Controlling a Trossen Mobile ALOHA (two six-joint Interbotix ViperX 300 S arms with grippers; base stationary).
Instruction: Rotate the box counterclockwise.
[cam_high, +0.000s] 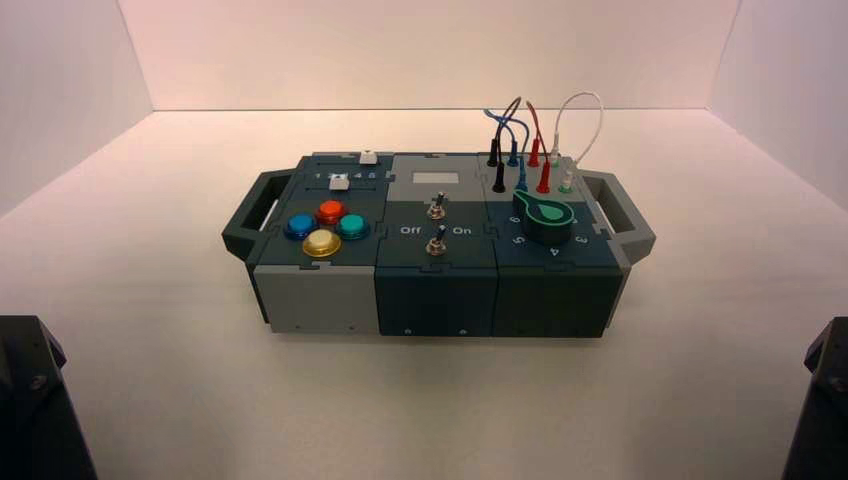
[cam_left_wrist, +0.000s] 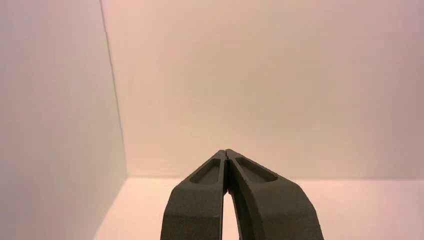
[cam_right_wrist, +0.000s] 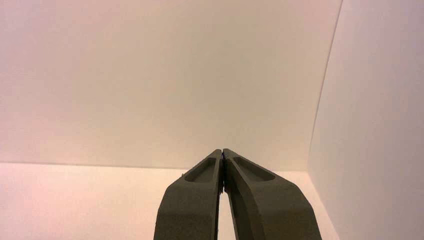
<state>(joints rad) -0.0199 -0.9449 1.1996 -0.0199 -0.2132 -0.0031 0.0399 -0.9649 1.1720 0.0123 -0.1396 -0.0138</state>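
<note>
Blocky, handled box (cam_high: 436, 262); left end effector (cam_left_wrist: 226, 156) and right end effector (cam_right_wrist: 222, 154) pressed together.

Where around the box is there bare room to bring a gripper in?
Bare table lies in front of the box, between the parked left gripper and right gripper, and beside both side handles. The top's right rear is crowded with looped wires.

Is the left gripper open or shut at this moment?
Shut. In the left wrist view the dark left gripper has its two fingertips pressed together, holding nothing, with only the pale wall behind.
</note>
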